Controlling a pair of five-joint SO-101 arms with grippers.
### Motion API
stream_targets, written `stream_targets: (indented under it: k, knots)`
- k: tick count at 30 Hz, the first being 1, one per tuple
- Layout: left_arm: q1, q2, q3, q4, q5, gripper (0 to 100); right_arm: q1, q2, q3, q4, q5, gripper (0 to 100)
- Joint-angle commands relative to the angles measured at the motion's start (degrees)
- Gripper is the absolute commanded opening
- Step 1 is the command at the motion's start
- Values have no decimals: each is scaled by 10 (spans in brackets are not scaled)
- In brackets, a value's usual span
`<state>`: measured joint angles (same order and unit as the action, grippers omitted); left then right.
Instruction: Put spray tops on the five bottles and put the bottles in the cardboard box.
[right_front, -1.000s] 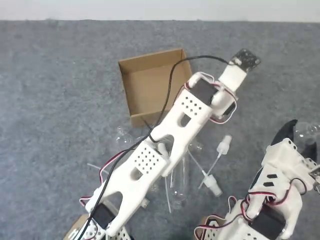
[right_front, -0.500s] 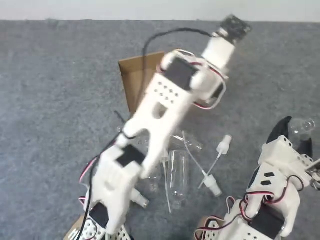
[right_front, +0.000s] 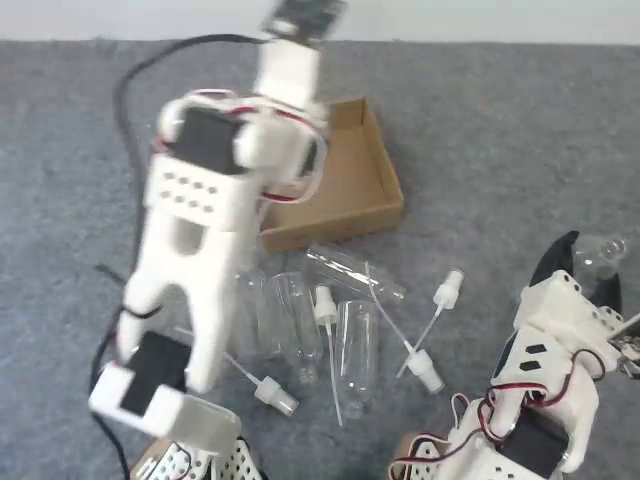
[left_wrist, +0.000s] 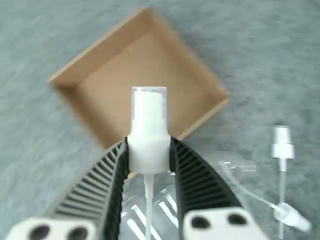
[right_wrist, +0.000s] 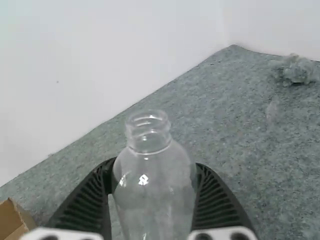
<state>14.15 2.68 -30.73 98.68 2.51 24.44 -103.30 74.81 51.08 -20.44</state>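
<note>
My left gripper (left_wrist: 148, 150) is shut on a white spray top (left_wrist: 148, 125) with its dip tube hanging down, held above the near edge of the open cardboard box (left_wrist: 125, 70). In the high view the left arm (right_front: 200, 220) rises at the left, beside the box (right_front: 360, 190). My right gripper (right_wrist: 153, 170) is shut on a clear bottle (right_wrist: 148, 132) without a top, its open neck pointing away. That bottle (right_front: 603, 254) and the right gripper (right_front: 585, 272) sit at the right edge. Several clear bottles (right_front: 355, 345) lie on the carpet below the box.
Loose spray tops lie among the bottles: one (right_front: 447, 290) to the right, one (right_front: 425, 370) nearer the front, one (right_front: 275, 393) at the lower left. The box is empty inside. Grey carpet covers the table, and a white wall stands at the back.
The left arm swung from over the box's right side to the left and rose, uncovering the bottles on the carpet. The right gripper shifted slightly with its bottle.
</note>
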Motion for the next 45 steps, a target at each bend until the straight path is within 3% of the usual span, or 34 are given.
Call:
stream_targets:
  k: [1, 8, 15, 19, 31, 38, 45]
  knots:
    - [-84, -77, 38, 20, -10, 12, -24, -3, 15, -35, 0, 9]
    - [-195, -89, 144, -10, -49, 12, -27, -3, 46, -73, 1, 9]
    - [-272, -89, 284, -117, -77, 12, -71, -2, 46, -58, 9, 9]
    - [-295, -89, 362, -171, -93, 12, -106, -2, 47, -49, 40, 9]
    - [-339, -88, 589, -369, -124, 12, -149, -2, 64, -51, 41, 9]
    - [-339, -88, 670, -431, -132, 12, -149, -2, 65, -50, 41, 9]
    - [-363, -88, 689, -437, -132, 30, -149, -2, 75, -55, 42, 9]
